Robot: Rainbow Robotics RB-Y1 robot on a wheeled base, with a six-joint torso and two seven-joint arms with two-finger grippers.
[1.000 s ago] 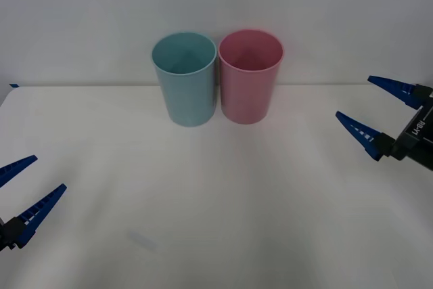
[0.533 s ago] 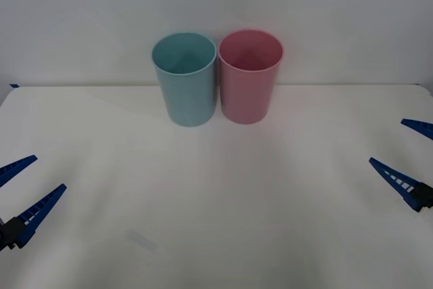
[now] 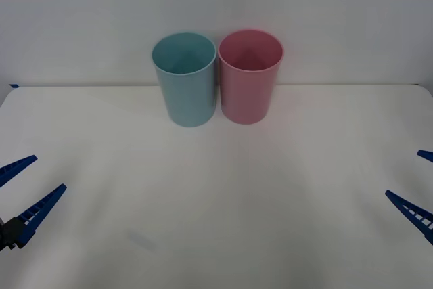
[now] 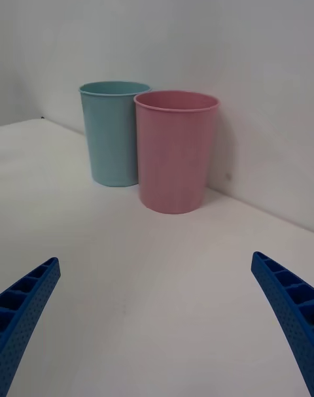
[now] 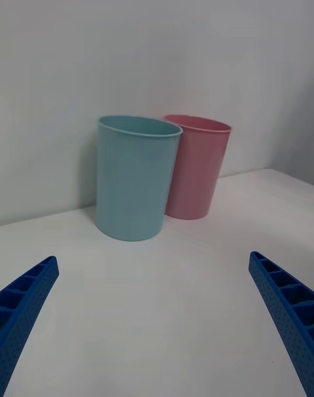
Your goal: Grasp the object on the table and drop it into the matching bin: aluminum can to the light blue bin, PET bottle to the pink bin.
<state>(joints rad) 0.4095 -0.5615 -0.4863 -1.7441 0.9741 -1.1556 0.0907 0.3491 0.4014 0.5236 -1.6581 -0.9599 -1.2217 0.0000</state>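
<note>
The light blue bin [image 3: 184,79] and the pink bin [image 3: 249,77] stand upright, side by side and touching, at the back of the white table [image 3: 216,187], pink on the right. The PET bottle is out of view, and so is any aluminum can. My left gripper [image 3: 51,171] hangs open at the front left edge, with nothing between its fingers. At the front right edge my right gripper [image 3: 403,172] is open too and holds nothing. Both wrist views face the bins from a distance: the right gripper [image 4: 156,258] towards the pink bin [image 4: 176,152], the left gripper [image 5: 154,257] towards the light blue bin [image 5: 134,178].
A plain pale wall rises right behind the bins. A faint grey smudge [image 3: 142,239] marks the tabletop near the front left. The table's back edge runs just behind the bins.
My right gripper, still open, has drawn back from the right side of the table to the front right edge. The left gripper and both bins have not moved.
</note>
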